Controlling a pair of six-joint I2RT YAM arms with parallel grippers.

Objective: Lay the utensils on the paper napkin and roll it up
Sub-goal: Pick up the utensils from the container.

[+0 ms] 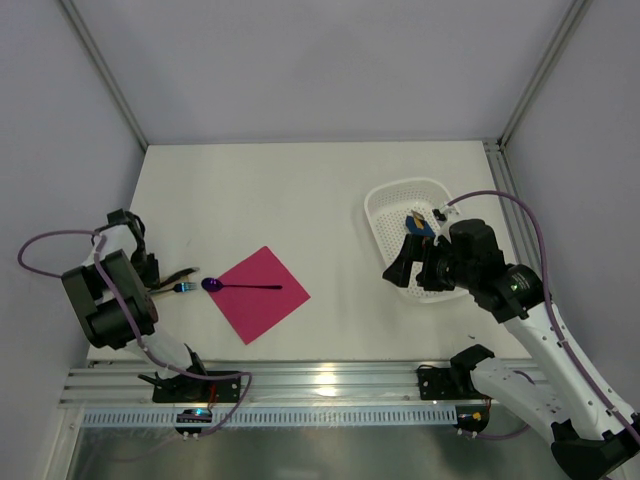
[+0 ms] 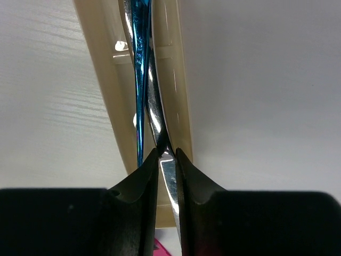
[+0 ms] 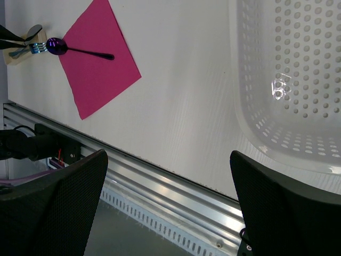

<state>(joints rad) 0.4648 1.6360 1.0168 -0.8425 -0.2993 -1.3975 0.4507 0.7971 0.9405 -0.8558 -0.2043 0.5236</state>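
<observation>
The pink paper napkin (image 1: 268, 298) (image 3: 98, 72) lies flat on the white table. A dark purple spoon (image 1: 240, 286) (image 3: 80, 50) rests on it, its head over the left corner. Left of the napkin two more slim utensils (image 1: 182, 280) lie in a narrow pale beige tray (image 2: 104, 80). One is blue (image 2: 140, 80); the other is shiny and dark (image 2: 155, 120). My left gripper (image 1: 152, 272) (image 2: 167, 153) stands narrowly open round the shiny handle, with a slit showing on the left side. My right gripper (image 1: 418, 268) (image 3: 168, 154) hangs wide open and empty by the basket.
A white perforated basket (image 1: 385, 215) (image 3: 298, 106) stands at the right with small blue and dark items inside. An aluminium rail (image 1: 330, 385) (image 3: 160, 186) runs along the table's near edge. Frame posts rise at the back corners.
</observation>
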